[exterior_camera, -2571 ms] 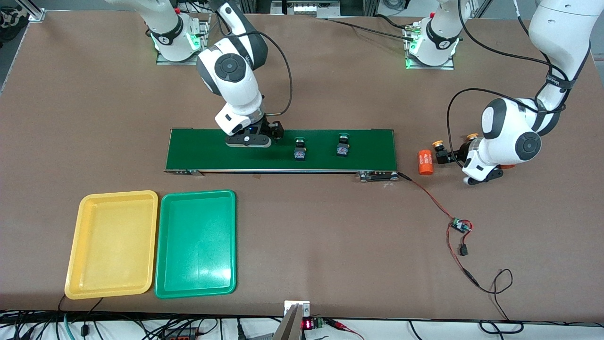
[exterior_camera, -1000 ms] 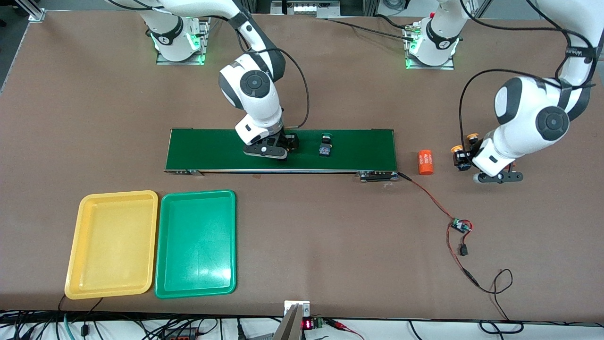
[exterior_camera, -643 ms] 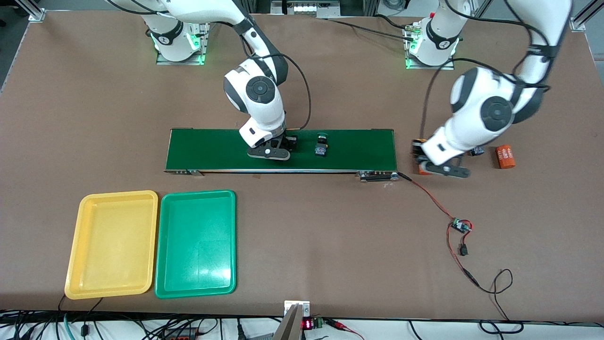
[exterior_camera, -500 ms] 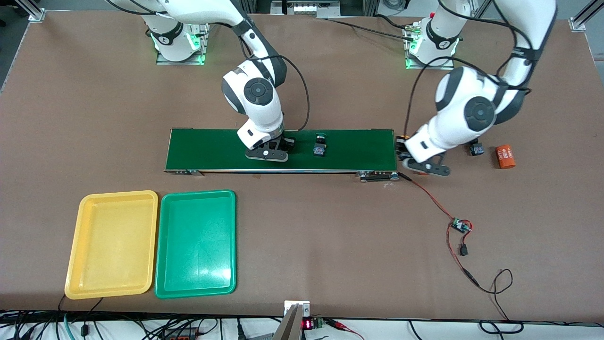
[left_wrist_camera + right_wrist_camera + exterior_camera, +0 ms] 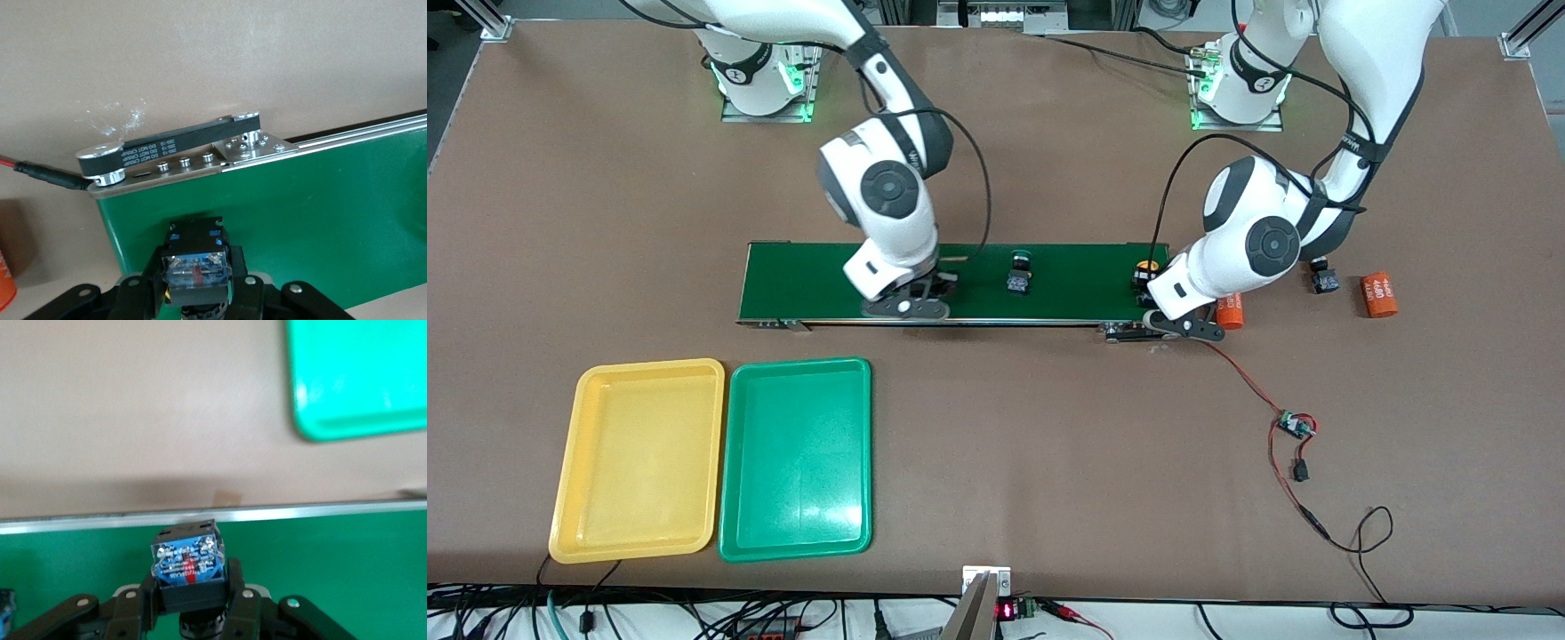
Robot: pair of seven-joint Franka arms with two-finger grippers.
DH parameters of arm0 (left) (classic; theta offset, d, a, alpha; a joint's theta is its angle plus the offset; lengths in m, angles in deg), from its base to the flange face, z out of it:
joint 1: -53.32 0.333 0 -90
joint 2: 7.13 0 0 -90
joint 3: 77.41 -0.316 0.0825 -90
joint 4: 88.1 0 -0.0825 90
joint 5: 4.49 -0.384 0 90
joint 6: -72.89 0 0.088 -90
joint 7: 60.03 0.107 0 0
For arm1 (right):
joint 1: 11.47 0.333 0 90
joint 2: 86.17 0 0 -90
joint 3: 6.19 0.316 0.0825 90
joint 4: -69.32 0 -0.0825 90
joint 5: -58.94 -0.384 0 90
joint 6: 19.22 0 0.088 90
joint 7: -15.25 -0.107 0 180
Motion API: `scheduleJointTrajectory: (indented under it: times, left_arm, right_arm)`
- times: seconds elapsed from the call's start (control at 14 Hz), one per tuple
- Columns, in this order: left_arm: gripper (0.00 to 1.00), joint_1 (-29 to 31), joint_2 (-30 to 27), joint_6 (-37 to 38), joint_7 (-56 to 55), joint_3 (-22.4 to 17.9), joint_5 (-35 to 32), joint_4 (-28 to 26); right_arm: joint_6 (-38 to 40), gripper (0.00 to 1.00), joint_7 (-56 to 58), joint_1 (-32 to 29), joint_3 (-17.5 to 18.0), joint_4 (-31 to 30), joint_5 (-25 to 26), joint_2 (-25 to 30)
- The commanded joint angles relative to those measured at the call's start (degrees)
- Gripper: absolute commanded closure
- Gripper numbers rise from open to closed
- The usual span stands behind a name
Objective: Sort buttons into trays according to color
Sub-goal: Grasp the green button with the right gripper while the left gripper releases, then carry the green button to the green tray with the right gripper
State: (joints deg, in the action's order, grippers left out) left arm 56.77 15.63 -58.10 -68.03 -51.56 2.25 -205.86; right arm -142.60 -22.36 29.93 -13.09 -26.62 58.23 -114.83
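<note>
My right gripper [image 5: 904,300] is low over the dark-green belt, shut on a button [image 5: 189,568] whose black body and blue label face up; its cap is hidden. My left gripper [image 5: 1158,307] is over the belt's end toward the left arm, shut on a yellow-capped button [image 5: 1145,267], also seen as the held button [image 5: 195,263]. A green-capped button [image 5: 1018,271] stands on the belt between the two grippers. Another button [image 5: 1323,281] sits on the table toward the left arm's end. The yellow tray [image 5: 640,458] and green tray [image 5: 796,458] lie side by side, nearer the camera.
The conveyor belt [image 5: 800,280] crosses the table's middle, its roller bracket [image 5: 167,152] beside my left gripper. Two orange cylinders [image 5: 1232,311] [image 5: 1378,295] lie toward the left arm's end. A red-black wire with a small circuit board [image 5: 1291,425] trails from the belt.
The left arm swung from the table onto the belt's end, carrying the yellow button. The right gripper closed on a green button. The loose green button rode toward the right arm's end.
</note>
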Motion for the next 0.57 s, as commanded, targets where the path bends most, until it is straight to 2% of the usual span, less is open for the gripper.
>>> scheduleJointTrajectory:
  times: [0.0, 0.21, 0.29, 0.5]
  left_arm:
    - [0.00, -1.2, -1.2, 0.8, -0.6, -0.5, 0.3, 1.1]
    - [0.00, -0.1, -6.7, 1.3, -0.2, -1.1, 0.3, 0.8]
    - [0.00, 2.6, -7.5, 1.4, -0.3, -1.6, 0.2, 0.5]
    - [0.00, 8.5, -6.8, 2.6, -0.4, -2.5, 0.2, -0.9]
  right_arm:
    - [6.1, 0.97, 8.4, -6.8, 0.5, 7.7, 0.4, -0.6]
    - [5.4, 0.97, 15.7, -12.9, 0.5, 8.0, 0.2, -0.9]
    - [5.3, 0.96, 17.0, -14.7, 0.6, 8.0, 0.3, -1.9]
    - [-2.0, 0.96, 21.3, -19.8, 0.5, 8.0, 0.4, -6.6]
